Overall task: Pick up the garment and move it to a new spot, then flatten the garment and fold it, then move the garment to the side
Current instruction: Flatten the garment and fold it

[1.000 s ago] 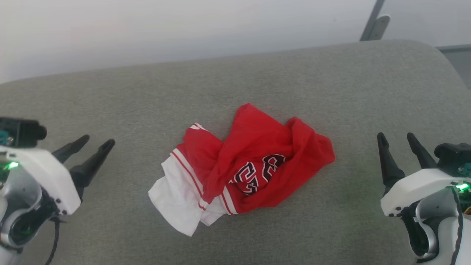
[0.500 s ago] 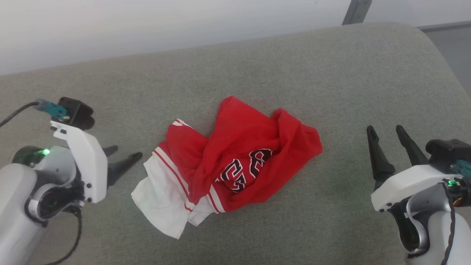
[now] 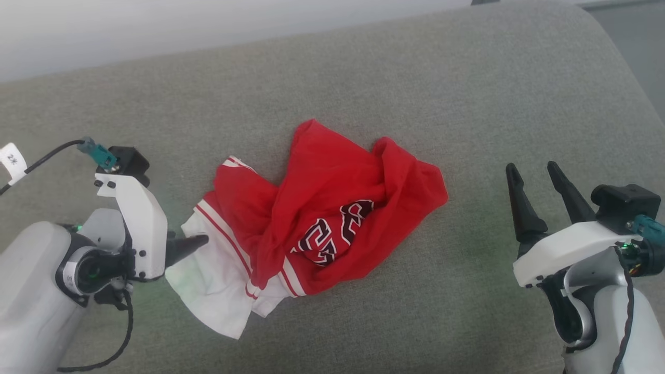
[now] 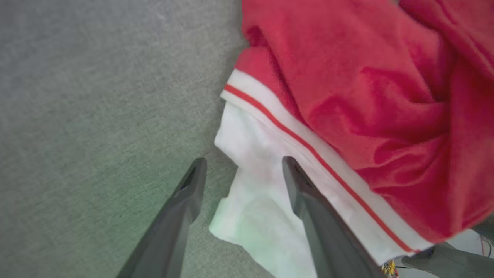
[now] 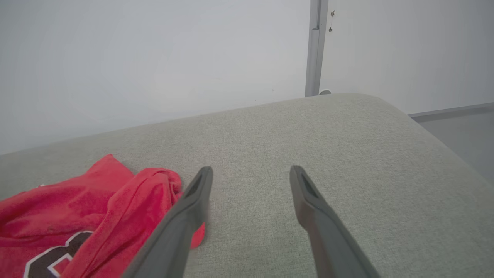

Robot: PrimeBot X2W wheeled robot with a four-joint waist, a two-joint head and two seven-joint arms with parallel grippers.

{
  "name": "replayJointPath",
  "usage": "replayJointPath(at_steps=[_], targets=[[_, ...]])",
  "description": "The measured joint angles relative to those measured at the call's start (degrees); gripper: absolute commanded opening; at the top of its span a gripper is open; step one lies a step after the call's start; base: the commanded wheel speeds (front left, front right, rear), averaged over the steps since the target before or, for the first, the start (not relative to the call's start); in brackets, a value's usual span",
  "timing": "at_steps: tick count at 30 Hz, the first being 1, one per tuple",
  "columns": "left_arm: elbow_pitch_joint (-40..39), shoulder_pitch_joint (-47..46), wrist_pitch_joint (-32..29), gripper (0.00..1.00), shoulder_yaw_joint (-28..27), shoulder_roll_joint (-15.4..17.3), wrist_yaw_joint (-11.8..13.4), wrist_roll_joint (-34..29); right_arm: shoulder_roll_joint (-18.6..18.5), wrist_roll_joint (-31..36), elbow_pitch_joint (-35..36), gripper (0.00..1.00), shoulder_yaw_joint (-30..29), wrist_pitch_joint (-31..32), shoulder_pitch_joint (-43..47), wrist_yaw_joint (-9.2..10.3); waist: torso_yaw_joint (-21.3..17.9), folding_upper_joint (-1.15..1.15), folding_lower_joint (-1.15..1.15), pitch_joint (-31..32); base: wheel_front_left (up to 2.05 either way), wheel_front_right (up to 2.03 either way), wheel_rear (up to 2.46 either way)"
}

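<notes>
The garment lies crumpled in the middle of a grey cushion: red cloth, a white sleeve with striped trim at its left, dark letters on the front. My left gripper is open at the sleeve's left edge. In the left wrist view, my left gripper straddles that edge, one finger over the white sleeve and the other over bare cushion, with the red garment beyond. My right gripper stands open, apart from the cloth on its right. From the right wrist, my right gripper points past the garment.
A pale wall runs behind the cushion, with a grey post at its far right corner. The cushion rounds off on the right, with floor beyond. Bare cushion lies in front of and right of the garment.
My left gripper has swung in to the right and come to the white sleeve's edge. The head camera has shifted, so the whole picture moved. The right gripper stays open in place.
</notes>
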State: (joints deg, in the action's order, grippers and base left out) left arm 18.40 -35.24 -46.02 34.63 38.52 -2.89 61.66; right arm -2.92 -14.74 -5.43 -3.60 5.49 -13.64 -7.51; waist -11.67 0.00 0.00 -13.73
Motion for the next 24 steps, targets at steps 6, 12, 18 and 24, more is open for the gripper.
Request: replayJointPath(at_steps=[6,12,18,24], targets=[[1.68,-0.18,-2.50,1.00,0.33,-0.78,1.32,1.75,-0.01,-0.54,-0.81,1.00,0.43,-1.01,-0.88,0.00,-0.85,0.00,0.00,-1.93,0.00,0.00,0.00],[4.44,-1.31,-2.38,0.34,1.36,-1.45,0.85,0.87,0.00,-0.89,-2.02,1.00,1.18,-1.93,-1.83,0.00,-1.19,0.00,0.00,-3.04,0.00,0.00,0.00],[6.42,-2.20,-0.86,0.00,0.82,-1.35,-0.59,0.79,0.01,-0.85,-2.56,1.00,1.02,-2.45,-2.54,0.00,-0.75,0.00,0.00,-3.11,0.00,0.00,0.00],[4.66,-2.49,0.29,0.00,-0.80,0.52,-0.80,1.01,0.00,-0.49,-2.97,1.00,-0.26,-2.56,-2.14,0.00,0.35,0.00,0.00,-1.82,0.00,0.00,0.00]])
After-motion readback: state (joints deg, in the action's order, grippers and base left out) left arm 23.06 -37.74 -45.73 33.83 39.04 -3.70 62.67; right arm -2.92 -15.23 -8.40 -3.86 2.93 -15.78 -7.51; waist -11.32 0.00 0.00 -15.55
